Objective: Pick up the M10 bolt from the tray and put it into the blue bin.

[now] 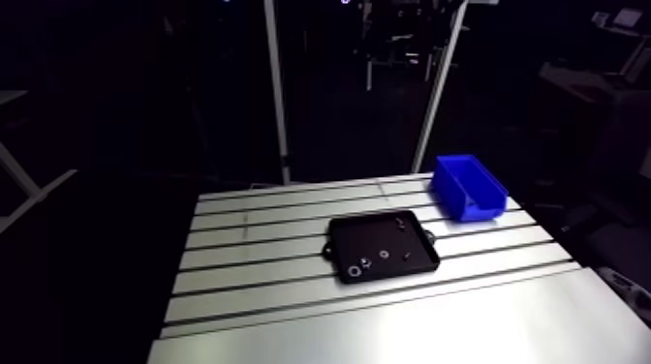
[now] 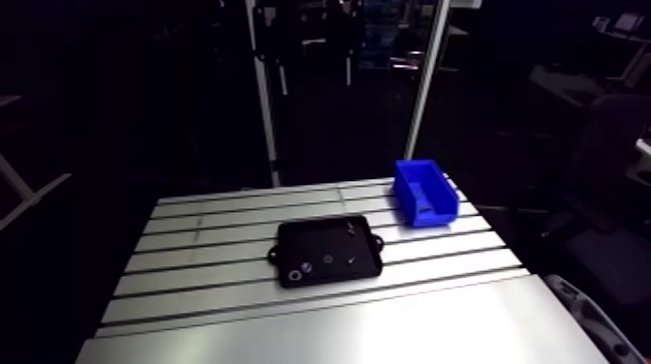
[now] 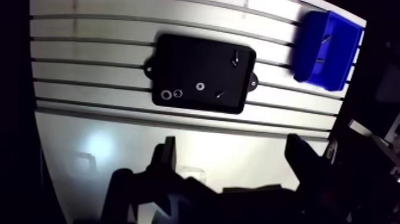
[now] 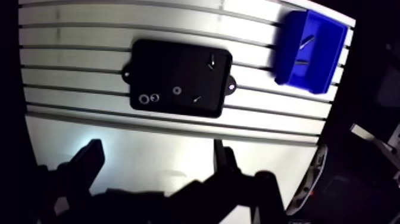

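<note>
Claw [image 3: 232, 146] is wide open and has hold of nothing. Its two fingers [image 3: 168, 158] stand well apart over bare table [image 1: 291, 329], on the near side of the tray [image 1: 373, 230] and clear of it.

The tray is black and lies flat across the table's slots. The blue bin [image 1: 470, 184] sits off one end of it, near but not touching, by the table's far corner.

Inside the tray there's a handful of small bits:
- two rings [image 3: 171, 94] side by side at the end away from the bin
- a washer [image 3: 200, 86] around the middle
- a small screw [image 3: 219, 94] just beside that
- the bolt [image 3: 236, 58], lying by itself near the far corner on the bin side

It's tiny in the wrist view, so I can't make out its thread or head.

The bin has two pale slim things [image 3: 325, 39] lying in it, and I honestly can't tell what they are.
</note>
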You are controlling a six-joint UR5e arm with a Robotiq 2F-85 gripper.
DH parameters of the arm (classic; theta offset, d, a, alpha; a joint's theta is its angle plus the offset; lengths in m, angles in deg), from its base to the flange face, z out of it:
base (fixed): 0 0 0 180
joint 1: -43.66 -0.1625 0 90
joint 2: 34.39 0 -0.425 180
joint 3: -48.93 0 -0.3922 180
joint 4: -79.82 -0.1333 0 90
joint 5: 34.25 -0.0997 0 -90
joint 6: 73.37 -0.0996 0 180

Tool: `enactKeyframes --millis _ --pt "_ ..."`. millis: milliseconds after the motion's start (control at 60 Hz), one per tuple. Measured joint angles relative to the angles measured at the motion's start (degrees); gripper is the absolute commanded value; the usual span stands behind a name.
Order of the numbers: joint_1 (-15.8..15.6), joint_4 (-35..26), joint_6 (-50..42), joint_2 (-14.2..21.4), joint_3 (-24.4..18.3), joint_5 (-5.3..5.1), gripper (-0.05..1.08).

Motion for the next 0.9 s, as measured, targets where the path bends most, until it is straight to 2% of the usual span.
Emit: enactKeyframes --millis 217,417,900 --pt "-2.4 -3.9 -10.1 2.2 -1.1 -0.71 0.01" --pt "-2.1 -7.5 -17.3 5.0 -2.1 -1.91 0.01" --pt "-0.7 -9.4 -19.4 6.4 -2.5 -2.51 0.01"
